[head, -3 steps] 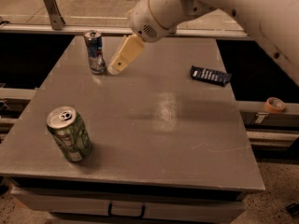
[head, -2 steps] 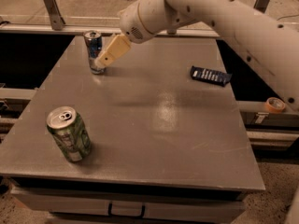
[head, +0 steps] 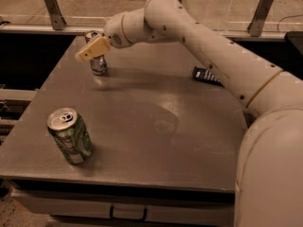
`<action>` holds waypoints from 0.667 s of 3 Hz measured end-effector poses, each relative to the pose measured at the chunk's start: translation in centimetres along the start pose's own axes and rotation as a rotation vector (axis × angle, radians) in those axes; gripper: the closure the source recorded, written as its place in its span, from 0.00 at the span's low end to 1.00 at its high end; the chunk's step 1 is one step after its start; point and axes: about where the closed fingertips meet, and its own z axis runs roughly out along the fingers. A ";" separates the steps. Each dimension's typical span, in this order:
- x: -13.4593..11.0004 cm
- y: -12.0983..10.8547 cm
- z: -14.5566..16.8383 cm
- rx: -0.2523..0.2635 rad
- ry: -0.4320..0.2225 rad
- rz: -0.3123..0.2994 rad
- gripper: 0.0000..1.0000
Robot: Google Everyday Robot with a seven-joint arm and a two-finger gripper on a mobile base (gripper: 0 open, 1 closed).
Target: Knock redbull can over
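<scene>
- The arm (head: 213, 56) is white and thick. It comes in from the lower right corner, rises over the right edge of the table and stretches in a long diagonal toward the far left corner. Its last joint bends down and to the left, so the wrist points at the left edge.
- The tabletop (head: 156, 126) is a flat grey-brown slab with a dull sheen in the middle. It carries two cans and one small dark thing.
- The green can (head: 71, 138) with a silver top stands near the front left corner. It is well apart from the arm and from the other can.
- The redbull can (head: 98, 65) stands upright near the far left corner of the tabletop. Its long axis is vertical and its open top faces up. It is slimmer than the green can, and its upper part is hidden behind the hand.
- The hand (head: 90, 50) is a tan piece at the end of the wrist, slanting down to the left. It sits across the top part of the redbull can, on the side nearer the camera. Whether it is open or closed cannot be told, nor whether it presses on the can. It holds nothing.
- A small dark flat object (head: 204, 74) lies near the right edge, partly covered by the arm.
</scene>
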 end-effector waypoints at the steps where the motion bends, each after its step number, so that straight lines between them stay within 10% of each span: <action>1: -0.3 0.2 3.5 -0.062 -0.030 0.098 0.18; 2: -0.1 1.4 4.8 -0.116 -0.020 0.162 0.41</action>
